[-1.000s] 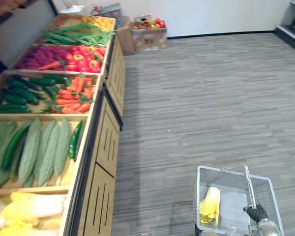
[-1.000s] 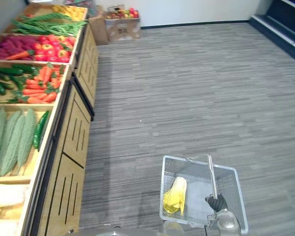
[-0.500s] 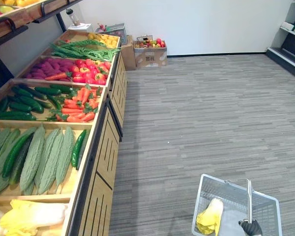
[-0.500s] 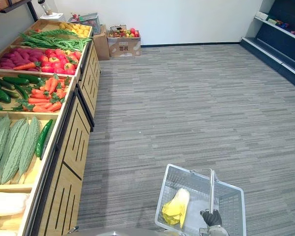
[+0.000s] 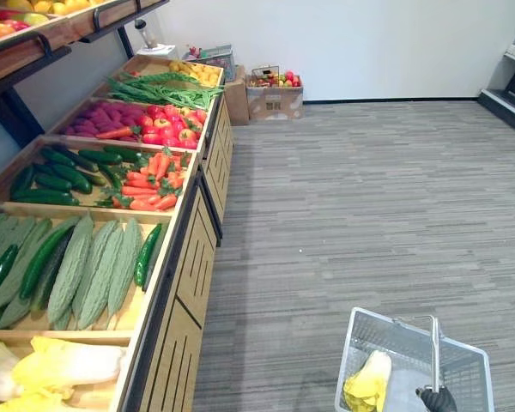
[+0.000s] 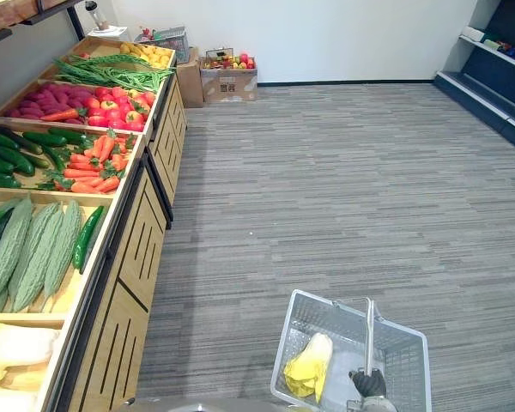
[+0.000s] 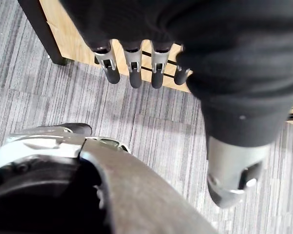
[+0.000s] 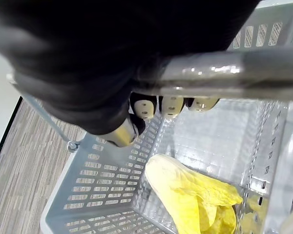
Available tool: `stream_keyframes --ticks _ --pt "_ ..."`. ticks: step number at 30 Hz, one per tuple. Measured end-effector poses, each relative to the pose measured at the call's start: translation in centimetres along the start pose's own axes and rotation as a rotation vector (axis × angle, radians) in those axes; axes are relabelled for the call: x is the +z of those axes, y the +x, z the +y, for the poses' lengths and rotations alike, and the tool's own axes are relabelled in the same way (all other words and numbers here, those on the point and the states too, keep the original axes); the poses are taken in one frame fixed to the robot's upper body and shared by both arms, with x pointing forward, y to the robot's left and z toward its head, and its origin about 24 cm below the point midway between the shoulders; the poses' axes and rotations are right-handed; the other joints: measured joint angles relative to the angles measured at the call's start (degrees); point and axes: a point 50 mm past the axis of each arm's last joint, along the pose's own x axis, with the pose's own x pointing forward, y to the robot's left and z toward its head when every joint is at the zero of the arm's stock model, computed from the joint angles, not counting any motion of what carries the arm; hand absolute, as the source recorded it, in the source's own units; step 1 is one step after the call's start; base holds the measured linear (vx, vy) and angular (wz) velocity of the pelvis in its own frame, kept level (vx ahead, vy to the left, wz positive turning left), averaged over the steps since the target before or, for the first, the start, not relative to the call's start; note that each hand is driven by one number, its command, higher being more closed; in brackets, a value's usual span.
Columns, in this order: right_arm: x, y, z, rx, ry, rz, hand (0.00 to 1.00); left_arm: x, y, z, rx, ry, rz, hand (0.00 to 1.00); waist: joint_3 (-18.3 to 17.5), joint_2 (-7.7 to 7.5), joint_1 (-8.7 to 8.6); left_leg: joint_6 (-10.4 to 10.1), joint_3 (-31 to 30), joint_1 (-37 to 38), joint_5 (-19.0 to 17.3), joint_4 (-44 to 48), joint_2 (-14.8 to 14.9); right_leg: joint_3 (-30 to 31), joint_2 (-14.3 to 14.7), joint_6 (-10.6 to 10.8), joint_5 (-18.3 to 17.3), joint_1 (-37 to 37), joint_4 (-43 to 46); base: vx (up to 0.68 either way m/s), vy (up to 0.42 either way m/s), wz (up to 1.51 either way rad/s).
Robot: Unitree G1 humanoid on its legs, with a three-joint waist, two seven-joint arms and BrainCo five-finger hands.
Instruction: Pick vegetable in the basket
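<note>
A grey mesh basket (image 5: 360,319) hangs low at my right side over the floor. My right hand (image 5: 438,399) is shut round its metal handle (image 8: 224,73), the fingers (image 8: 171,105) curled under the bar. A yellow-green leafy cabbage (image 8: 195,195) lies inside the basket against its left wall (image 6: 309,365). My left hand (image 7: 132,68) hangs with relaxed, straight fingers holding nothing, above the floor beside the wooden stand's base.
A long wooden produce stand (image 5: 184,257) runs along the left, holding leafy cabbages (image 5: 60,369), bitter gourds (image 5: 86,270), cucumbers (image 5: 51,176), carrots (image 5: 150,176), red apples (image 5: 172,124) and green beans (image 5: 154,86). A cardboard box of fruit (image 5: 275,94) stands at the far wall. Striped grey floor stretches to the right.
The camera has tilted up, so the stand and far wall show more and the basket sits lower. My right hand still holds the handle; the cabbage stays in the basket.
</note>
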Motion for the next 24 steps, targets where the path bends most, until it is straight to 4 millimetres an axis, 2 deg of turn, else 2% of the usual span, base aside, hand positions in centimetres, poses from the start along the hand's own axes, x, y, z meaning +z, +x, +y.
stream_keyframes --ticks 3,6,8,9,10,11,12,13,14,15,16,18,19,20,21,22,23,24 --pt "-0.1 0.0 0.2 0.0 -0.009 -0.002 1.0 0.1 0.0 0.0 0.004 0.0 0.002 0.0 0.1 0.1 -0.16 -0.2 0.99 0.25 -0.11 0.02 0.57 0.1 0.43 -0.19 -0.13 -0.47 0.81 -0.01 -0.033 -0.16" --pt "0.4 0.1 0.4 -0.008 0.0 -0.023 1.0 0.2 0.1 -0.1 0.012 -0.003 0.006 0.0 0.73 0.28 -0.13 -0.77 3.22 0.62 -0.37 0.35 1.66 0.04 0.62 -1.51 -2.63 -3.6 6.57 -0.05 -0.041 -0.33" --pt "0.5 0.0 0.6 -0.013 0.013 -0.037 1.0 0.5 0.2 0.0 0.037 -0.008 0.001 0.0 1.68 -0.13 -0.72 -1.84 3.36 0.77 -1.23 1.82 2.48 0.12 0.54 -1.91 -5.4 -4.81 10.93 -0.02 -0.071 -0.07" --pt "0.6 0.0 0.6 -0.015 0.036 -0.044 1.0 0.6 0.2 0.3 0.055 -0.019 0.0 0.0 2.24 0.09 -1.26 -2.73 3.57 0.11 -3.03 3.87 3.53 -0.1 0.73 -2.55 -8.16 -6.08 14.89 -0.02 -0.122 -0.09" --pt "0.8 0.0 0.7 -0.017 0.045 -0.054 1.0 0.6 0.2 0.5 0.072 -0.04 0.004 0.0 2.05 0.43 -1.48 -3.58 4.14 -0.86 -5.32 7.46 5.25 -1.31 0.75 -3.77 -10.99 -7.74 19.87 0.0 -0.137 -0.21" --pt "0.9 0.0 0.6 -0.016 0.041 -0.061 1.0 0.4 0.2 0.6 0.079 -0.042 0.009 0.0 1.85 0.82 -1.41 -4.26 4.8 -1.06 -6.21 9.2 6.38 -2.58 0.9 -4.56 -12.31 -8.46 22.68 0.07 -0.167 -0.42" --pt "1.2 0.1 0.8 -0.002 0.025 -0.072 1.0 -0.4 -0.1 1.3 0.107 -0.046 0.033 0.0 2.07 0.27 -1.07 -5.38 6.37 -1.94 -7.46 15.04 8.54 -4.67 0.86 -4.71 -15.94 -8.99 26.41 0.13 -0.218 -0.31" --pt "1.1 0.1 1.1 0.007 0.019 -0.06 1.0 0.0 0.0 2.1 0.131 -0.049 0.037 0.0 2.79 -0.63 -1.23 -5.83 6.3 -6.47 -6.9 25.98 11.23 -5.0 1.06 -4.33 -18.42 -8.8 27.14 0.12 -0.187 -0.22" --pt "0.9 0.0 1.0 0.006 0.02 -0.049 1.0 0.1 0.0 2.1 0.13 -0.052 0.033 0.0 2.8 -0.95 -1.19 -5.45 6.0 -8.76 -4.64 31.37 12.6 -4.95 1.17 -4.64 -18.58 -8.62 26.8 0.11 -0.234 -0.07" --pt "0.8 0.1 0.8 -0.005 0.028 -0.04 1.0 0.4 0.1 1.9 0.129 -0.075 0.02 0.0 3.48 -1.11 -0.76 -4.31 4.79 -12.49 1.06 38.7 14.05 -4.6 1.19 -4.77 -18.6 -6.81 25.33 0.19 -0.243 -0.19" --pt "1.0 0.3 0.3 -0.017 0.024 -0.036 1.0 0.4 0.1 1.6 0.115 -0.083 0.019 0.0 4.27 -1.85 -0.16 -4.03 3.9 -13.44 1.2 41.16 13.77 -3.96 0.52 -5.34 -18.54 -4.97 24.29 0.23 -0.271 -0.18" --pt "1.0 0.4 -0.5 -0.036 0.014 -0.029 1.0 0.3 0.1 0.9 0.087 -0.092 0.021 0.0 5.09 -0.14 -0.28 -4.16 2.57 -14.18 -1.26 40.26 12.33 -3.67 0.37 -5.6 -18.68 -2.88 22.88 0.18 -0.122 -0.1" --pt "1.2 0.6 -0.9 -0.046 0.012 -0.03 1.0 0.1 0.1 0.6 0.073 -0.096 0.024 0.0 5.51 0.73 -0.14 -4.12 2.52 -15.16 -2.65 37.64 10.61 -3.26 -0.08 -5.6 -18.67 -1.85 21.75 0.2 -0.04 -0.14" --pt "1.4 0.6 -0.7 -0.043 0.014 -0.031 1.0 -0.2 0.0 0.6 0.071 -0.096 0.03 0.0 5.49 0.66 -0.13 -4.05 2.83 -16.02 -3.12 33.88 8.65 -2.99 -0.85 -5.47 -18.59 -1.45 21.04 0.25 -0.021 -0.18" --pt "1.6 0.7 -0.7 -0.044 0.022 -0.034 1.0 -0.4 -0.1 0.6 0.068 -0.097 0.035 0.0 5.54 0.55 -0.07 -4.14 2.79 -16.73 -2.84 26.96 6.15 -2.94 -1.61 -4.42 -17.94 -0.59 19.84 0.28 0.019 -0.13" --pt "1.8 0.8 -0.7 -0.045 0.026 -0.036 1.0 -0.5 -0.1 0.5 0.067 -0.098 0.038 0.0 5.57 0.62 0.03 -3.87 2.65 -17.04 -1.84 21.1 4.74 -2.94 -1.79 -4.31 -17.88 0.2 18.99 0.32 0.07 -0.13" --pt "1.9 0.8 -0.7 -0.04 0.031 -0.037 1.0 -0.6 -0.1 0.5 0.067 -0.098 0.043 0.0 5.59 0.65 0.16 -3.8 1.41 -17.28 1.22 12.71 3.2 -2.9 -1.69 -4.03 -17.78 1.32 17.64 0.29 0.106 -0.14" --pt "1.9 0.8 -0.7 -0.035 0.031 -0.037 1.0 -0.7 -0.2 0.5 0.067 -0.097 0.045 0.0 5.59 0.65 0.25 -3.7 0.7 -17.29 3.06 8.9 2.75 -2.71 -1.48 -3.84 -17.79 2.03 16.99 0.33 0.168 -0.2"
